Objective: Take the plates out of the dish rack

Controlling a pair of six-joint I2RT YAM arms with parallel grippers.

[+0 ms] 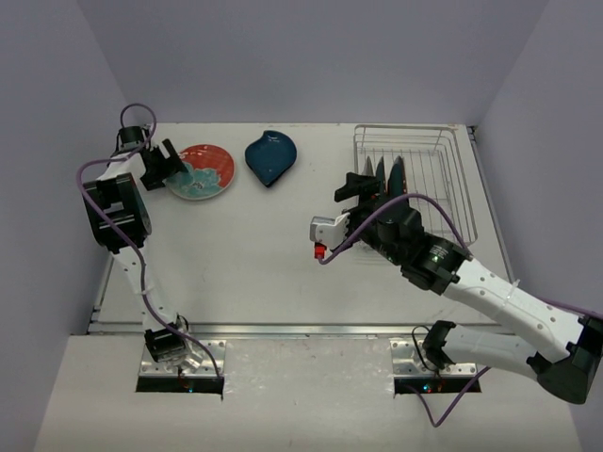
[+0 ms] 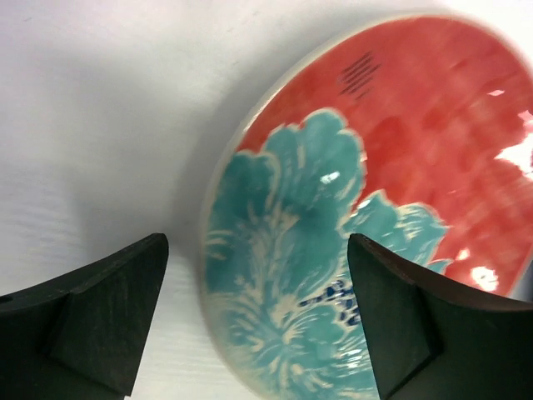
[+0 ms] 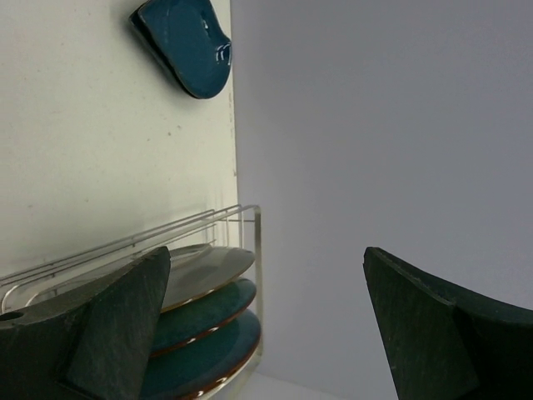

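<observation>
From above: upper left, teal-and-red plate (image 1: 200, 171) flat on the table, dark blue leaf dish (image 1: 270, 156) near it. Both out of the rack, set apart, probably to keep rims from knocking. Left gripper (image 1: 170, 160) at that plate's left edge. Right of centre, right gripper (image 1: 363, 184) poised at the dish rack (image 1: 462, 188), racked plates (image 1: 391, 177) standing on edge.

Left wrist: left fingers (image 2: 108, 317) spread wide, clamping nothing, straddling the plate's rim.

Right wrist: right fingers (image 3: 117, 325) wide apart, empty, lined up with the racked rims at lower left. Likely set for an edge grab.

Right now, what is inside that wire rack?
Three plates stand on edge at the left end of the dish rack. The right gripper hides their lower parts from above; any plate behind them cannot be seen.
</observation>
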